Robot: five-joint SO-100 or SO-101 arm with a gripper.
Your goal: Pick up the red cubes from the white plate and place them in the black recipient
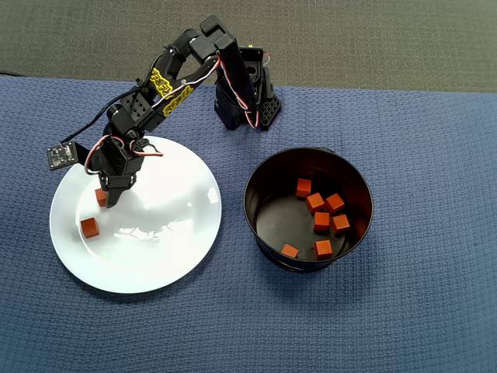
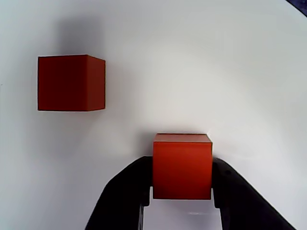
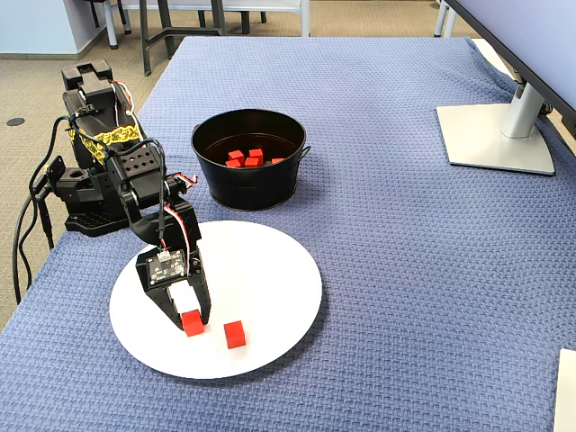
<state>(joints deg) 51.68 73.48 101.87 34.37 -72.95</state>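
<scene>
Blue woven cloth covers the surface (image 3: 405, 234). On it lies the white plate (image 1: 163, 249), and beside it, apart, stands the black recipient (image 1: 260, 225) with seven red cubes (image 1: 321, 222) on its bottom. The black arm (image 1: 167, 85) reaches down over the plate. Its gripper (image 2: 182, 191) clamps one cube (image 2: 182, 167) between both fingers, low over the plate. A second cube (image 2: 71, 82) sits loose on the plate just beside it.

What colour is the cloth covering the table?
Blue, a textured weave; the tablecloth shows best in the fixed view.
</scene>
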